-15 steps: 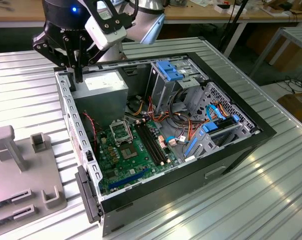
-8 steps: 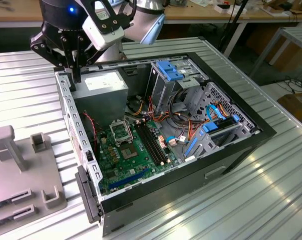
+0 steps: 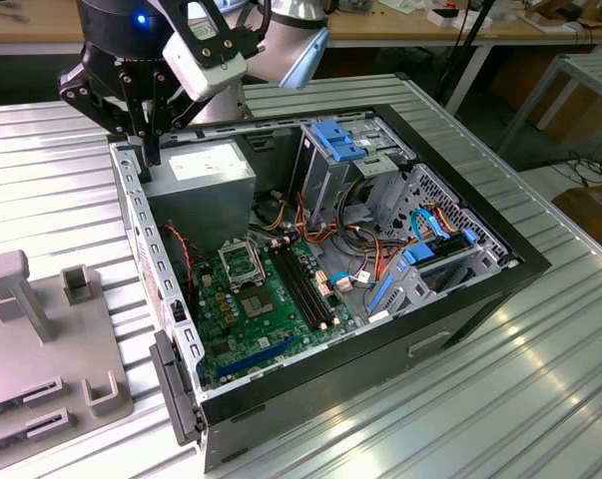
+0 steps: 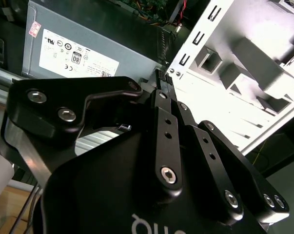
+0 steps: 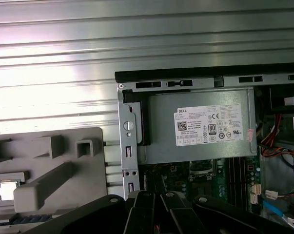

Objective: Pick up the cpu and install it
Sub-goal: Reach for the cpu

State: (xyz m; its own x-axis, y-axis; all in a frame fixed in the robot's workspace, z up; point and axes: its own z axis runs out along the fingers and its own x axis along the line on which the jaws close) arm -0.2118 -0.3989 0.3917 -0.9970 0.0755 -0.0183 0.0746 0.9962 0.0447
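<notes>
Neither picked nor installed yet: cpu (image 5: 7,190) in grey tray (image 5: 20,136) pocket; gripper (image 3: 151,155) clenched, empty, exterior view's upper left.

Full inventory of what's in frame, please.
table: 1, silver ribbed metal, under everything
computer case: 1, black, open, on table
power supply: 1, grey, case corner below gripper
motherboard: 1, green, case floor
cpu socket: 1, silver-framed, on motherboard
drive brackets: 2, blue, inside case
cables: many, mixed colours, mid-case
fixture tray: 1, grey, exterior view's left of case
cpu: 1, pale square, in a fixture tray pocket
gripper: 1, black, jaws together, over the power supply corner
</notes>
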